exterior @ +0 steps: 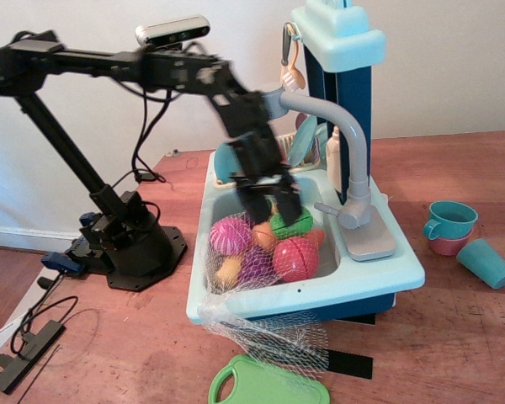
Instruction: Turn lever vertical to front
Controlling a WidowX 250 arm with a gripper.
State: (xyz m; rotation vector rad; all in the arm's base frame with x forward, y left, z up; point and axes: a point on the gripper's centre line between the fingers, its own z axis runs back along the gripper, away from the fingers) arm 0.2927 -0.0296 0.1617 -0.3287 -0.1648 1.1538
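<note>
The gripper hangs over the back of the sink, just above the netted toy food. It is motion-blurred, so whether its fingers are apart or together cannot be told; it seems to hold nothing. The lever sticks out leftward from the hub at the faucet's base, roughly level, clear of the gripper.

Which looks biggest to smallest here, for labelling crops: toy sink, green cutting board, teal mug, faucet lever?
1. Toy sink
2. Green cutting board, partly cropped
3. Teal mug
4. Faucet lever
</note>
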